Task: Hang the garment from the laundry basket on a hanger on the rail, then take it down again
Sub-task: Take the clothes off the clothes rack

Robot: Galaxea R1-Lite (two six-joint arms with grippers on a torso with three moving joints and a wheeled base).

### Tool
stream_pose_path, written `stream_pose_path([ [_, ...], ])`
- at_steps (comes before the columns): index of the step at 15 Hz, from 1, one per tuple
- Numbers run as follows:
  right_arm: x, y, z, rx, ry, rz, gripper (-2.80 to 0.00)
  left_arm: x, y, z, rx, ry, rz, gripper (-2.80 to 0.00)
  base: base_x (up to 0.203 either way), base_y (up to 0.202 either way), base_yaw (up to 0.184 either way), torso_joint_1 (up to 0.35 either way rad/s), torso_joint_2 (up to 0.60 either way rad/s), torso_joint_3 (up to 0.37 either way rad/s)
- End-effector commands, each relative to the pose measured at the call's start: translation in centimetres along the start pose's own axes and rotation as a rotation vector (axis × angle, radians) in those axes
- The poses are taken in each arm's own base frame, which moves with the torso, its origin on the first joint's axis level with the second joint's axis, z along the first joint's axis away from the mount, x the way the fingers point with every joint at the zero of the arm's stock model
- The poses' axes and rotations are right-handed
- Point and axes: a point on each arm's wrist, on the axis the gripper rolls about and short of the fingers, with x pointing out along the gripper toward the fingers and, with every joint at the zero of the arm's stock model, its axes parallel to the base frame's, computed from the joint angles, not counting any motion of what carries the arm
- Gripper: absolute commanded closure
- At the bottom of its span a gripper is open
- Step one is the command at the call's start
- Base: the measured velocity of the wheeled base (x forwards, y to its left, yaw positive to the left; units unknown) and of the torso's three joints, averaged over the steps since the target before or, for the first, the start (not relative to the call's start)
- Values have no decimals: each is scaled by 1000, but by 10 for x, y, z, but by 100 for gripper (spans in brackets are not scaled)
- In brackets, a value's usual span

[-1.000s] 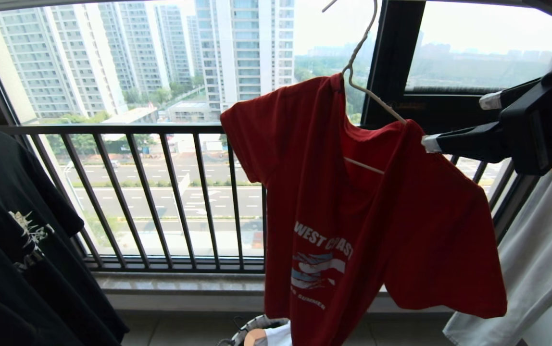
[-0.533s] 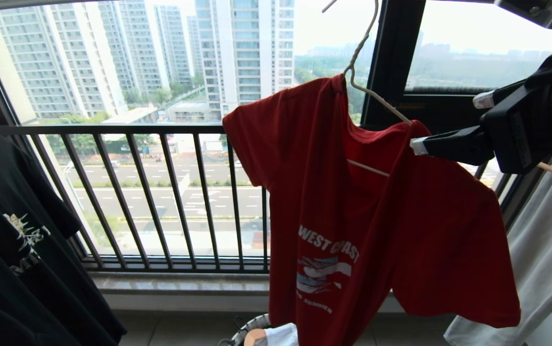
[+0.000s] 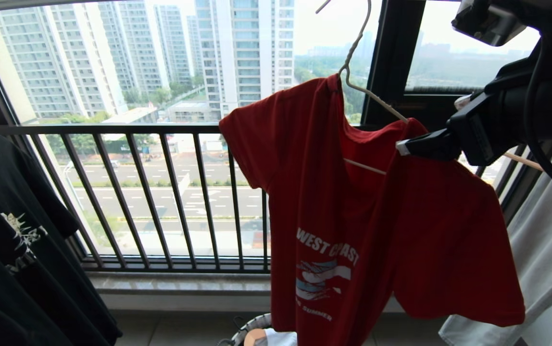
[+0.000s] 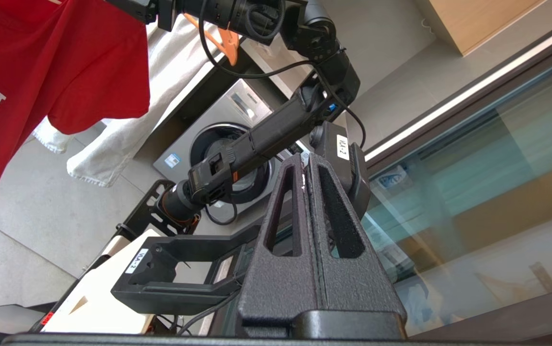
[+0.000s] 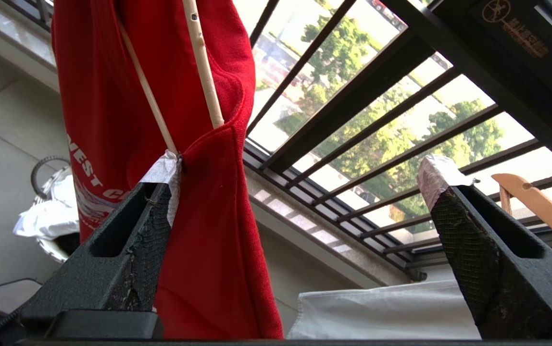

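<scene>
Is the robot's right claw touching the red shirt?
Touching. In the right wrist view one taped finger presses against the red shirt; the right gripper is wide open, not pinching.

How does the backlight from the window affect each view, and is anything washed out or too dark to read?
Head view: the sky is blown pale, the black printed T-shirt is nearly featureless, yet the red T-shirt's lettering reads. Right wrist view: glare between the black window bars, open right claw in silhouette. Left wrist view: evenly lit, with reflections on the glass panel.

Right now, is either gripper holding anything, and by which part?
Nothing is held. Right gripper is open, one fingertip touching the red T-shirt at the shoulder; left gripper is shut, empty.
</scene>
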Motion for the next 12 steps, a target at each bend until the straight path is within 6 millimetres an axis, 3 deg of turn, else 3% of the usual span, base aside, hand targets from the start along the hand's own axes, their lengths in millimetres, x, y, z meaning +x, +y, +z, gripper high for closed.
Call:
stream_pose_path([
  [1, 10, 3, 1, -10, 18, 4, -280, 3, 5, 6, -20, -2, 7, 0, 0, 0, 0, 0, 0, 0],
  [7, 20, 7, 3, -8, 15, 8, -280, 5, 10, 15, 2, -197, 187, 0, 0, 0, 0, 0, 0, 0],
  [12, 25, 9, 3, -14, 25, 11, -280, 16, 42, 23, 140, -264, 463, 0, 0, 0, 0, 0, 0, 0],
])
